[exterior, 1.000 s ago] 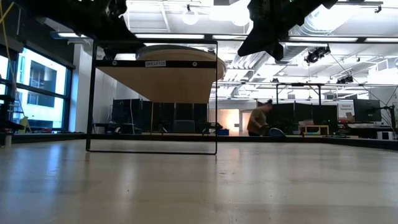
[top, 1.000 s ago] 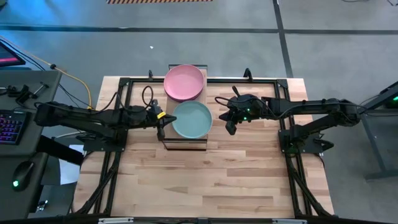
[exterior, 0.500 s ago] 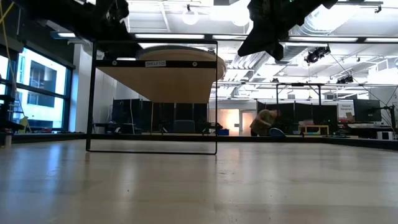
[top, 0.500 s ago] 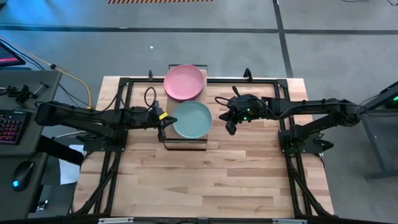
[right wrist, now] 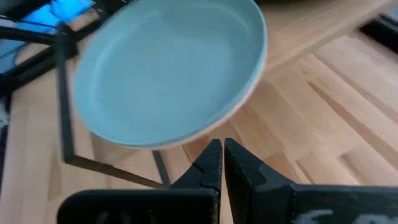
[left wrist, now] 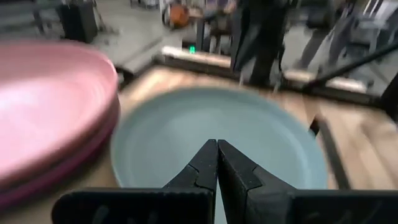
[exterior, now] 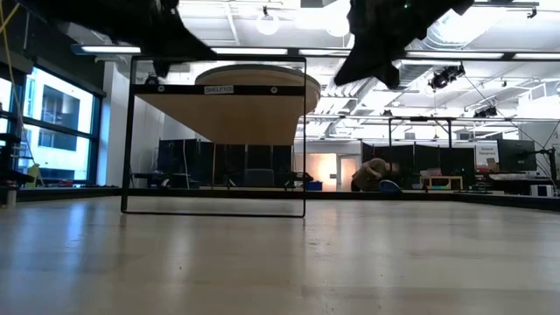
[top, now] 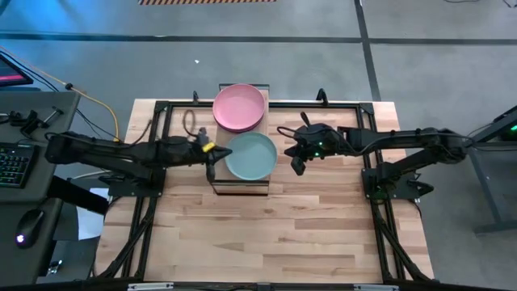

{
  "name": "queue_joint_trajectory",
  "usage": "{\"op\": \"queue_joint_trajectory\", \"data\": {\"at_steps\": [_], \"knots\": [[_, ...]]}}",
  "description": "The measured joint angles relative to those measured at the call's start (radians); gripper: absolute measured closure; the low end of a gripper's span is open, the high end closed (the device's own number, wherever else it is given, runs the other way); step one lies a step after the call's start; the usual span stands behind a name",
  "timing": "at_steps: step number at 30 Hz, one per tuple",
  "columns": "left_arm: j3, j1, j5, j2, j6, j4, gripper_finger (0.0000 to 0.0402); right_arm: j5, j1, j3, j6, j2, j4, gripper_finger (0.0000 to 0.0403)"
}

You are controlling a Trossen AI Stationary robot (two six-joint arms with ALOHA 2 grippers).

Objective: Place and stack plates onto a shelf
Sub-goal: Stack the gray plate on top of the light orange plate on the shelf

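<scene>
Two arms reach in over the worktop from its left and right edges, meeting at the shelf by the middle of the far edge. On the shelf's far half sits the pink plate, stacked on a magenta plate whose rim shows beneath it. On the near half lies the light teal plate, shifted a little toward the right edge and overhanging the shelf there. The left pincer sits at the teal plate's left rim, fingers together and holding nothing. The right pincer hovers just off its right rim, also closed and empty. I judge the teal plate is being nudged into place; next it needs centring, with no other plate left to fetch, as none shows elsewhere on the worktop.
</scene>
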Motion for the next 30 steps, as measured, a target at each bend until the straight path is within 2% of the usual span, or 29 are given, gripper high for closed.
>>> {"op": "queue_joint_trajectory", "data": {"at_steps": [7,16,24,30], "knots": [[0.0,0.01,0.0,-0.209,-0.013,0.003,0.0401,0.018,0.0,-0.001,0.049,0.095,0.001,0.0403],[0.0,0.009,0.0,-0.438,-0.076,0.005,0.0401,-0.008,0.013,-0.001,0.059,0.106,0.154,0.0403],[0.0,0.009,0.0,-0.484,-0.064,0.001,0.0401,-0.007,0.017,0.001,0.048,0.146,0.172,0.0403],[0.0,0.009,0.0,-0.485,-0.064,0.001,0.0401,0.006,0.012,0.04,-0.041,0.082,0.172,0.0403]]}}
